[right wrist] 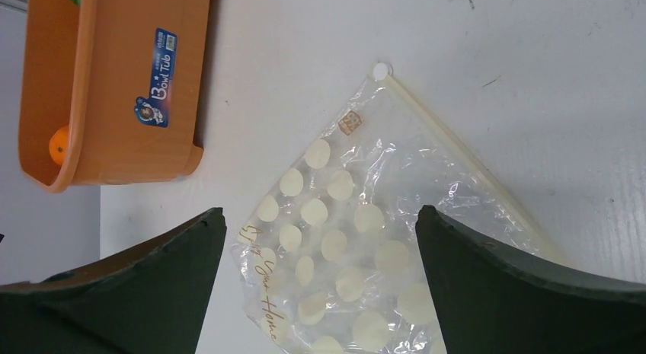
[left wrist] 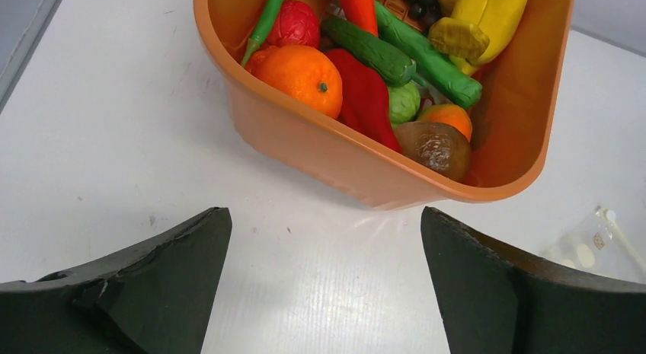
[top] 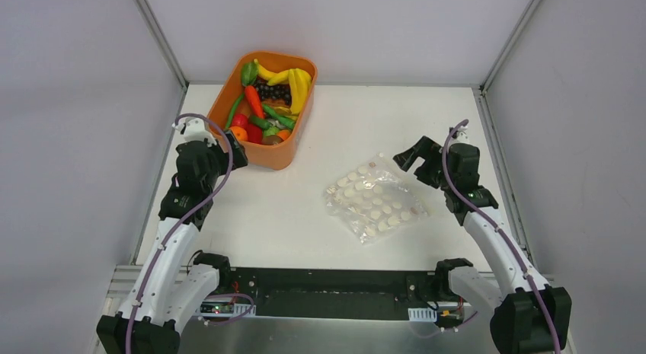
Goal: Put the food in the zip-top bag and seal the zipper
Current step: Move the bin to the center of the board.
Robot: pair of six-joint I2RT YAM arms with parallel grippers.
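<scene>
L tool (left wrist: 324, 221) is spread wide, gripping nothing, hovering over the tabletop (top: 297, 217) just beside the near corner of the orange tub (top: 267, 154). All the food (top: 270, 103) I can see sits piled inside that tub: bananas (top: 299, 84), a carrot (top: 254, 101), an orange (left wrist: 301, 72), green veg. R tool (right wrist: 320, 217) is wide too & empty, hanging near the far corner of the zip-top bag (top: 373, 202). The bag lies flat on the tabletop, right of the tub & apart from it. The zipper (right wrist: 457, 152) runs straight along one bag edge to a round white tab at the corner. Can't tell if it's pressed shut.
</scene>
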